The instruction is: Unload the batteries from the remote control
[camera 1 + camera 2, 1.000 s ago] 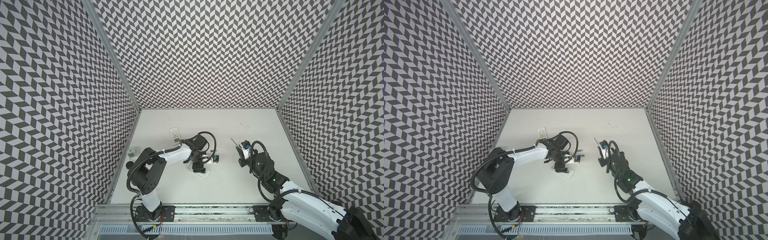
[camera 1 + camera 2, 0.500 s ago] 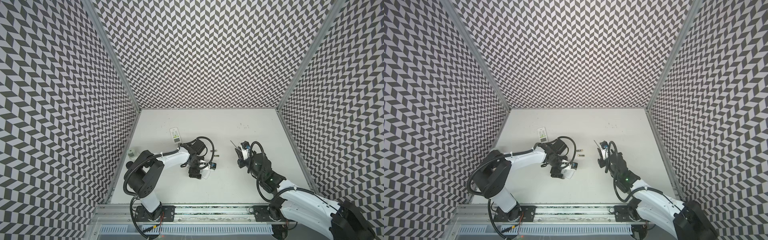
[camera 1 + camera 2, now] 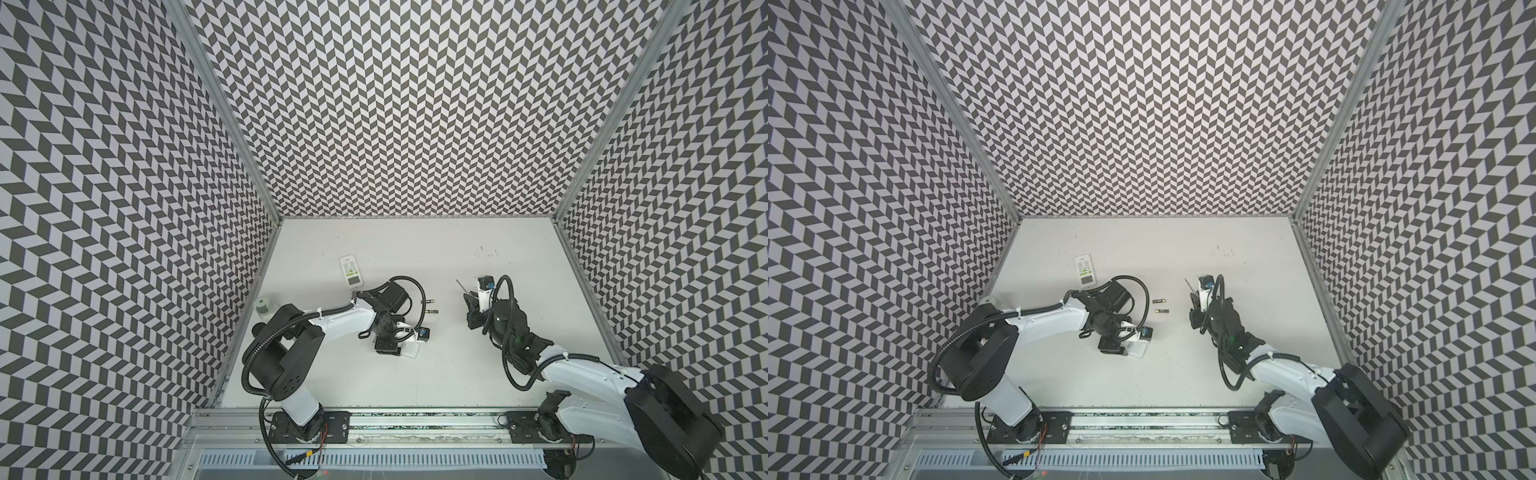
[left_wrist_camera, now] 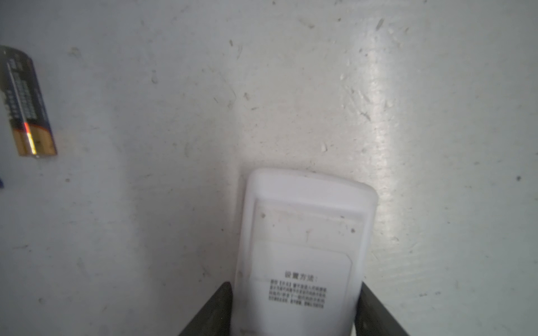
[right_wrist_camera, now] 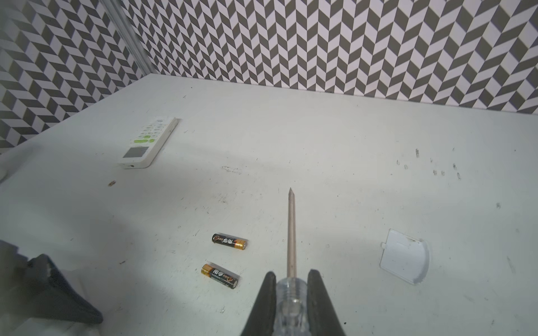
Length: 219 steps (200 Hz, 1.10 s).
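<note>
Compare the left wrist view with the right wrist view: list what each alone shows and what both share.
Left wrist only: the face-down remote with its printed label, flanked by the left jaws. Right wrist only: the screwdriver clamped in the right jaws, a face-up remote, a loose battery cover and the patterned walls. Both: the white table and black-and-gold batteries, one in the left wrist view, two in the right.
</note>
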{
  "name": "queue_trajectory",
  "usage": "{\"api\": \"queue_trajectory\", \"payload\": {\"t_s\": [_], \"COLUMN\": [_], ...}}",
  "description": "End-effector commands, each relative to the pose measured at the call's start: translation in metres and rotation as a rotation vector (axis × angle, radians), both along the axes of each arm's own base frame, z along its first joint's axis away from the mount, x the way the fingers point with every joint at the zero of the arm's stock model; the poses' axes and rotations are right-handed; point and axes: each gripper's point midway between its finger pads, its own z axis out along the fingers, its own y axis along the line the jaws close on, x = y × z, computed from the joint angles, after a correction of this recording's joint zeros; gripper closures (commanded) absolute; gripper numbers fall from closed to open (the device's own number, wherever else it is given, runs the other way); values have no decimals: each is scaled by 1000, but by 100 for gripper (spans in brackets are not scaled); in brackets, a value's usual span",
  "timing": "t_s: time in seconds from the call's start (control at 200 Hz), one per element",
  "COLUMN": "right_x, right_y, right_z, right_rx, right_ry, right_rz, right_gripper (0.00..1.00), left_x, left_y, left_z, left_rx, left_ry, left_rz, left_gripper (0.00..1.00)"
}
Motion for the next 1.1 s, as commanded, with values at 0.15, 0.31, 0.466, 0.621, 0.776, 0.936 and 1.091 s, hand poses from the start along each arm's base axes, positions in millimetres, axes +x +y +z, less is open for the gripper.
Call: {"api": "queue_trajectory", "payload": {"t_s": [0.15, 0.31, 0.466, 0.621, 0.776, 0.936, 1.091], "right_x": [29, 37, 48, 57, 58, 56, 55], "right_y": [6, 6, 15, 17, 12, 8, 6], "right_z": [-5, -13, -26, -37, -46, -60, -68], "right_rx": [115, 189, 193, 209, 207, 190, 182], "right_ry": [19, 38, 70, 85, 85, 116, 128], "right_rz": [-54, -83, -75, -85, -101, -105, -110], "right_gripper": [94, 94, 93, 93, 92, 89, 85], "left_x": [1, 8, 29, 35, 39, 56, 86], "left_y": [39, 66, 108, 145, 172, 184, 181], "left_z": [-10, -2, 7, 8, 4, 12, 43], "left_rx": [62, 19, -17, 14, 72, 56, -18], "left_ry": [-19, -33, -55, -98, -129, -169, -229], "left_rz": [141, 283, 484, 577, 634, 738, 840], "left_gripper": [44, 41, 40, 40, 38, 29, 23]}}
